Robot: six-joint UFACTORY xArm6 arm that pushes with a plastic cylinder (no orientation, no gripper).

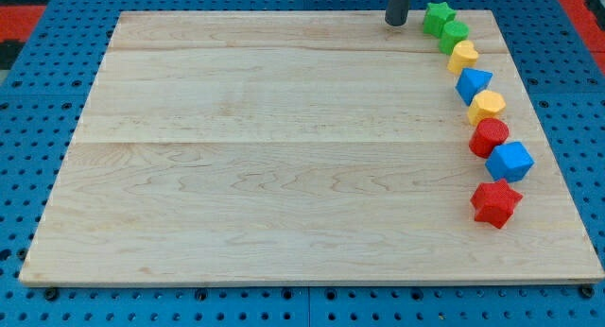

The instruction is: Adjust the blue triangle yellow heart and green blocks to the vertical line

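A chain of blocks runs down the view's right side of the wooden board point(284, 157). From the top: a green star point(437, 16), a green block point(455, 34), a yellow heart point(463, 56), and a blue triangle point(473, 83). Below them lie a yellow block point(488, 107), a red block point(490, 136), a blue cube point(510, 161) and a red star point(495, 203). The chain curves slightly, bulging to the right lower down. My tip point(395, 23) rests on the board near the top edge, just left of the green star and apart from it.
The board lies on a blue perforated table point(28, 129). Red areas show at the view's top corners.
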